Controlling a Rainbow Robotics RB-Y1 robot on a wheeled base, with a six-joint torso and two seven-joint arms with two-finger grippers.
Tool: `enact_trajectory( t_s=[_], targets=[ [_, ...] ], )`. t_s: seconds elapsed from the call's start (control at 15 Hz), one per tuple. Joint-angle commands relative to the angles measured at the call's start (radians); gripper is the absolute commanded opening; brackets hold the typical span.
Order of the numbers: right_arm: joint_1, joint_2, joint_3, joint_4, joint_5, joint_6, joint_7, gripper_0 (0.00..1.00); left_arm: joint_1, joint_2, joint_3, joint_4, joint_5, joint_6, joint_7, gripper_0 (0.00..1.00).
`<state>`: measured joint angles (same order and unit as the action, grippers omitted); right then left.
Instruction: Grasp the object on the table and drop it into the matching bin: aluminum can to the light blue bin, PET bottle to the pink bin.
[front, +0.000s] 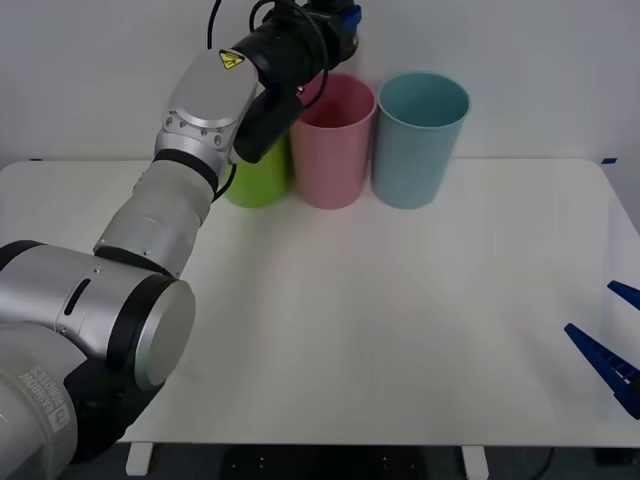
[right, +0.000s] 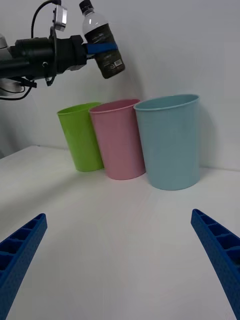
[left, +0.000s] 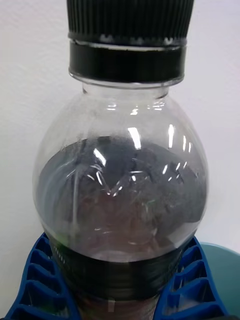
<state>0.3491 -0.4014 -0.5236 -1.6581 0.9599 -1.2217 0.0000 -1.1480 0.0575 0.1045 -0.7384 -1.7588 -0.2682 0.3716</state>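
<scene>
The small clear plastic bottle with black cap and dark label (right: 102, 41) is held clamped in the left gripper (right: 100, 48), high in the upper left of the right wrist view, above the tall pink plastic bin (right: 120, 140). It should be centred over the pink rim and released low, since the lime green bin (right: 82, 136) and light blue bin (right: 169, 142) touch it on either side. The right gripper (right: 120, 250), fingers apart, is parked over the white worktop (front: 400, 320) at the front view's lower right.

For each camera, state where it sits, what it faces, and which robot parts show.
Front: above the arms, looking down at the table; left arm reaches over the pink bin.
Right wrist: low over the table, facing the bins; open right end effector.
Left wrist: on the left end effector, gripping the bottle.
Shared: light blue bin.
</scene>
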Motion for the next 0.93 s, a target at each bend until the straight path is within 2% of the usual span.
enact_trajectory(
  t_s=[0.07,0.13,0.2,0.73,0.93],
  targets=[
    [0.0,0.0,0.0,0.0,0.0,0.0,0.0,1.0,0.001,0.001,0.0,0.001,0.009,0.0,-0.002,0.1],
    [0.0,0.0,0.0,0.0,0.0,0.0,0.0,1.0,0.001,0.001,0.0,-0.001,0.012,0.0,-0.002,0.35],
    [0.0,0.0,0.0,0.0,0.0,0.0,0.0,1.0,0.001,0.001,0.0,-0.001,0.018,0.004,0.0,0.99],
    [0.0,0.0,0.0,0.0,0.0,0.0,0.0,1.0,0.008,0.005,0.0,0.001,0.068,0.011,-0.002,1.0],
    [0.0,0.0,0.0,0.0,0.0,0.0,0.0,1.0,0.022,0.03,-0.011,-0.009,0.139,-0.025,-0.019,1.0]
  ],
)
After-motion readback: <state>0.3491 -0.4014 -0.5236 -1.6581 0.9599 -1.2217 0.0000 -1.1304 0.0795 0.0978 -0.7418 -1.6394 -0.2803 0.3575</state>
